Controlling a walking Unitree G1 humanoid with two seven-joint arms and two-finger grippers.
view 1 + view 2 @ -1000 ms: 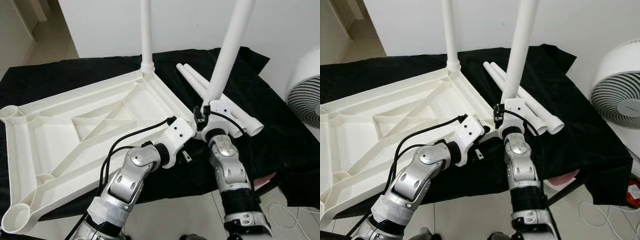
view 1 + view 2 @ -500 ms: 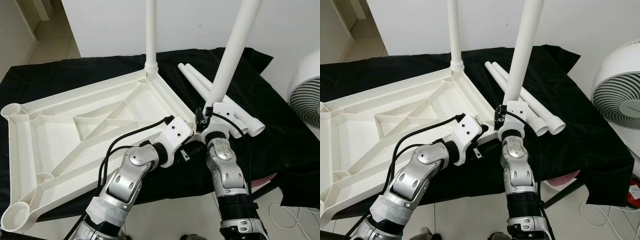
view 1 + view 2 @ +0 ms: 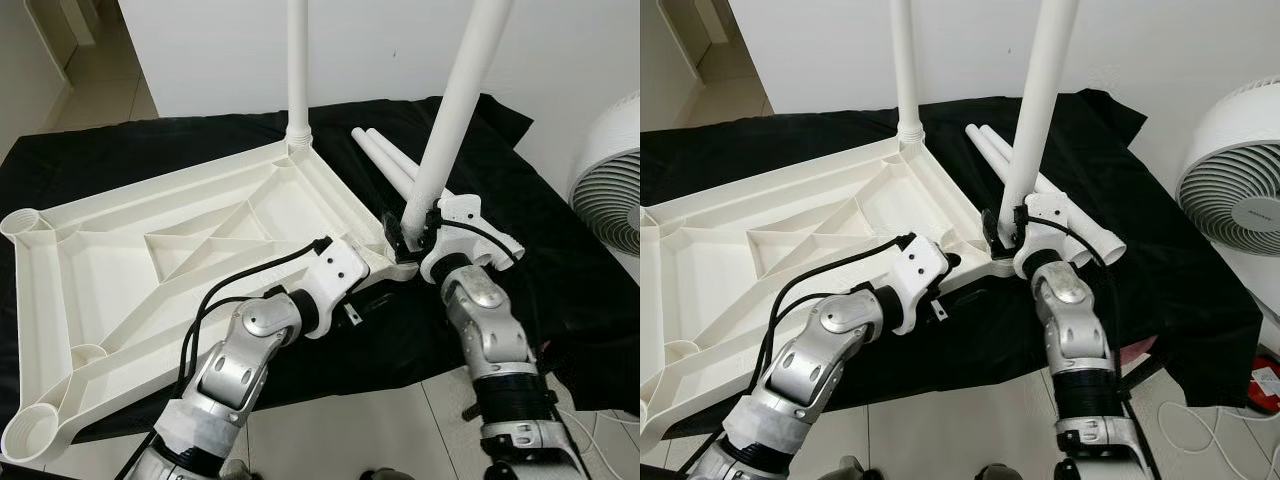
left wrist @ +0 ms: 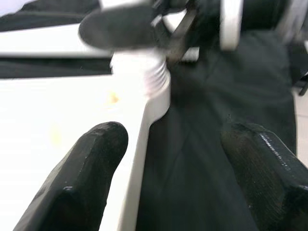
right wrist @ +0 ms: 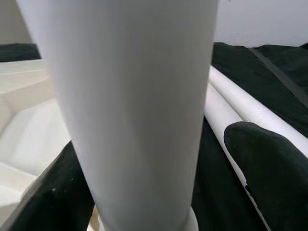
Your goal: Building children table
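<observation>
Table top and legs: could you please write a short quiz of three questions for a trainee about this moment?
1. True or false: all four legs already stand in the sockets of the table top.
2. How many loose legs lie on the black cloth? A) one B) two C) three
3. Which pincer is at the base of the tilted leg?

Key
1. False. One upright leg stands in the far corner, and the tilted leg is at the right-hand corner.
2. B.
3. The right pincer. The left pincer is open at the table top's edge by the same corner.
</observation>
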